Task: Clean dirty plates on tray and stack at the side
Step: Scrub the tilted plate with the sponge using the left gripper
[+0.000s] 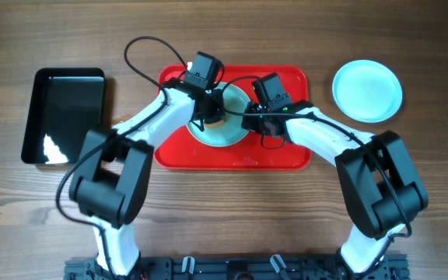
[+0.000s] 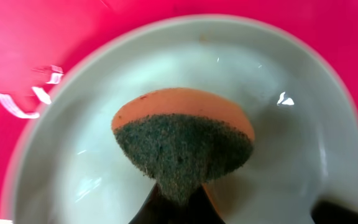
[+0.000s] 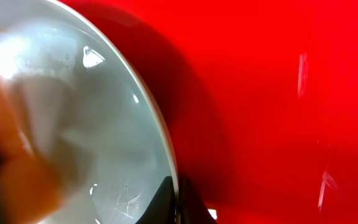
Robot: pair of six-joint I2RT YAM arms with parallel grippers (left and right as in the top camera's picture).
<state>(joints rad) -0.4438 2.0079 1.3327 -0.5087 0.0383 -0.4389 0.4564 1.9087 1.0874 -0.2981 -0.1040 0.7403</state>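
A pale plate [image 1: 225, 134] lies in the middle of the red tray [image 1: 286, 155]. My left gripper [image 1: 212, 115] is shut on an orange sponge with a dark green scouring face [image 2: 182, 146], pressed on the plate's inside [image 2: 291, 155]. My right gripper [image 1: 249, 118] is shut on the plate's right rim [image 3: 166, 155], one finger inside and one outside; the red tray [image 3: 278, 112] fills the rest of that view. The blurred sponge [image 3: 5, 162] shows at its left edge. A second plate [image 1: 367, 90] lies on the table right of the tray. A third plate is not in view.
A smaller black tray [image 1: 63, 113] lies on the wooden table at the far left. Both arms reach in over the red tray's left and right edges, and cables loop above its far edge.
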